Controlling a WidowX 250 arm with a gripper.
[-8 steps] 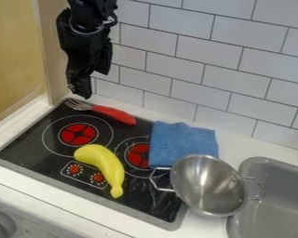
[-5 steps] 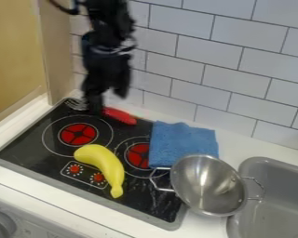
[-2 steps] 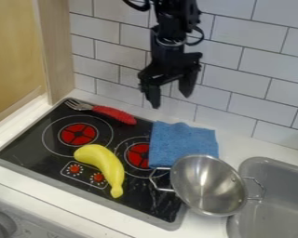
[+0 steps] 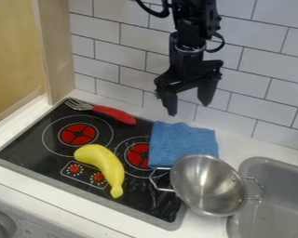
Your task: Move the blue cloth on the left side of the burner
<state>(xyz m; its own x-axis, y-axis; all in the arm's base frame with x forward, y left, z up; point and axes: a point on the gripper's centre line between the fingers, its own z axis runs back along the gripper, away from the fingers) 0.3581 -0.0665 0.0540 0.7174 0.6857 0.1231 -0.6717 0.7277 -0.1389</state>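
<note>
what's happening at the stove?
The robot's gripper hangs open and empty above the blue cloth, which lies partly on the stovetop's right side. Nothing is being held, and the cloth isn't left of the burners. A banana, a fork and a metal pan are nearby.

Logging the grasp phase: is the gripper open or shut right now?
Open: the gripper has its two fingers well apart, with tiled wall visible between them.
</note>
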